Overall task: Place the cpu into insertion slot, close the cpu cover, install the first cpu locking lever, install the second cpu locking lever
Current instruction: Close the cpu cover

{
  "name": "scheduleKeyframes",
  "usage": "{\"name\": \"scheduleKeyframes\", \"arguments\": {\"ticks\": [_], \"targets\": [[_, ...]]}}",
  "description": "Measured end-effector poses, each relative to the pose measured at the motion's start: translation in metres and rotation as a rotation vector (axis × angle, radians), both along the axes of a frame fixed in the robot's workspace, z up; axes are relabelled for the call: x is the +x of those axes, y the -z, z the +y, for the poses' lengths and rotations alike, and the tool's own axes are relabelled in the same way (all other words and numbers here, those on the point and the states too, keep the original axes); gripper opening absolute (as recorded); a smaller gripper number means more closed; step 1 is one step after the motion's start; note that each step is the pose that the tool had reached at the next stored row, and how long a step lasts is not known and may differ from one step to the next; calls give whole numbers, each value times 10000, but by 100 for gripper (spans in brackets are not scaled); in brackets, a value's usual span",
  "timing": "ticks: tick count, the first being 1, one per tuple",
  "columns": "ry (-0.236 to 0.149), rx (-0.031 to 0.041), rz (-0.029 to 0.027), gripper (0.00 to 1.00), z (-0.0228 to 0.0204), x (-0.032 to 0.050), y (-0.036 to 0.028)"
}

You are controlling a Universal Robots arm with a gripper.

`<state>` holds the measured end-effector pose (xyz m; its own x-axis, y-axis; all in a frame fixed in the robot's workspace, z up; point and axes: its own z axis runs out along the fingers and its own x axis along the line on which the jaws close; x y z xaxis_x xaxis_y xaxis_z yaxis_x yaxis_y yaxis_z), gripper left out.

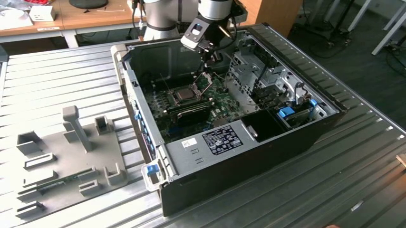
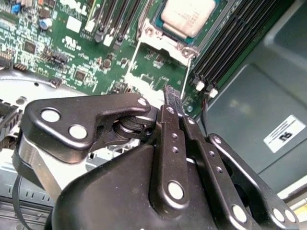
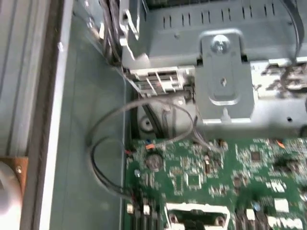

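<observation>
Looks like the cover-closing step. Can see the chip (image 2: 188, 17) already sitting flat in the socket (image 2: 152, 31) on the green board (image 1: 159, 110), with the cover (image 1: 205, 81) propped up open at roughly 1 o'clock from the chip in the exterior view. Probably calls for a gentle, straight nudge on the cover's free edge to swing it down over the chip, without shoving anything sideways. Reaching down into the case (image 1: 254, 166) from the 12 o'clock side of the exterior view, wrist nearly upright, gripper (image 2: 171, 93) parked right at that free edge. Got the jaws pinched narrow, tips together. Can't tell about any sliver of cover caught between them.
</observation>
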<state>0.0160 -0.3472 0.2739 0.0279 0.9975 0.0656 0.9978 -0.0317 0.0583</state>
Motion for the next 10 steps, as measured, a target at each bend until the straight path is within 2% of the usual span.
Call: {"name": "scheduleKeyframes", "arguments": {"ticks": [10], "targets": [[0,1,0,11,0,126,10]]}}
